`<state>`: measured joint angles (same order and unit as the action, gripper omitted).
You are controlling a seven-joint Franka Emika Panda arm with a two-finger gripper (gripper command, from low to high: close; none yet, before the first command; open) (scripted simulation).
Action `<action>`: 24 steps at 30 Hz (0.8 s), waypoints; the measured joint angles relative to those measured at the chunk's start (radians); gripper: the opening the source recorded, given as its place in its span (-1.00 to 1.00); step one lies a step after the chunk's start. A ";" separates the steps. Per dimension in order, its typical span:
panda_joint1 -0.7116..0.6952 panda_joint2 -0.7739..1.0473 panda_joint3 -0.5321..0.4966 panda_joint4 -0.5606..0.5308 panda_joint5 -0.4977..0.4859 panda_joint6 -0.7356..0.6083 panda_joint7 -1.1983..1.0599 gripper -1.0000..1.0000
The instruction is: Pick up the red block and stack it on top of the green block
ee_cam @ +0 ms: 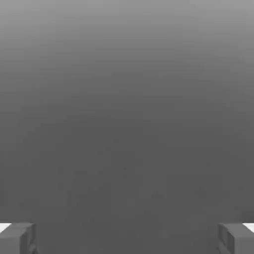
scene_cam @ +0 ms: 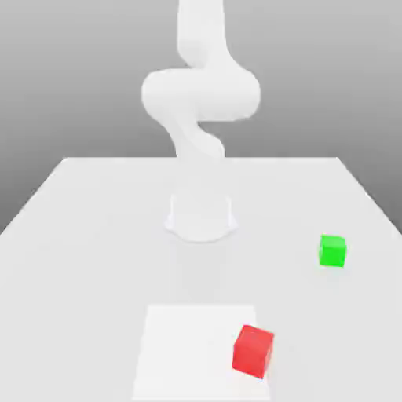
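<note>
Here, in the exterior view, the white arm (scene_cam: 200, 102) rises from its round base (scene_cam: 201, 217) at the far middle of the pale table (scene_cam: 78, 235). The red block (scene_cam: 253, 351) sits near the viewer, right of centre, on the right edge of a lighter square patch (scene_cam: 188, 345). The green block (scene_cam: 332, 250) rests farther back and further right, well apart from the red one. In the hand view, the gripper (ee_cam: 127, 238) shows two grey fingertips (ee_cam: 17, 238) set wide apart, nothing between them, against a plain grey background.
</note>
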<state>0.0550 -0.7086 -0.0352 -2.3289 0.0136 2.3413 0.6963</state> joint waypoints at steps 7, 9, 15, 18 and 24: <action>0.139 0.261 -0.083 -0.082 0.050 0.117 -0.303 0.00; 0.174 0.334 -0.101 -0.105 0.063 0.149 -0.387 0.00; 0.241 0.553 -0.118 -0.173 0.101 0.247 -0.638 0.00; 0.260 0.660 -0.107 -0.208 0.100 0.297 -0.749 0.00; 0.275 0.867 -0.097 -0.259 0.050 0.413 -0.897 0.00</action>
<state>0.3297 0.1584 -0.1326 -2.5883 0.0632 2.7547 -0.2007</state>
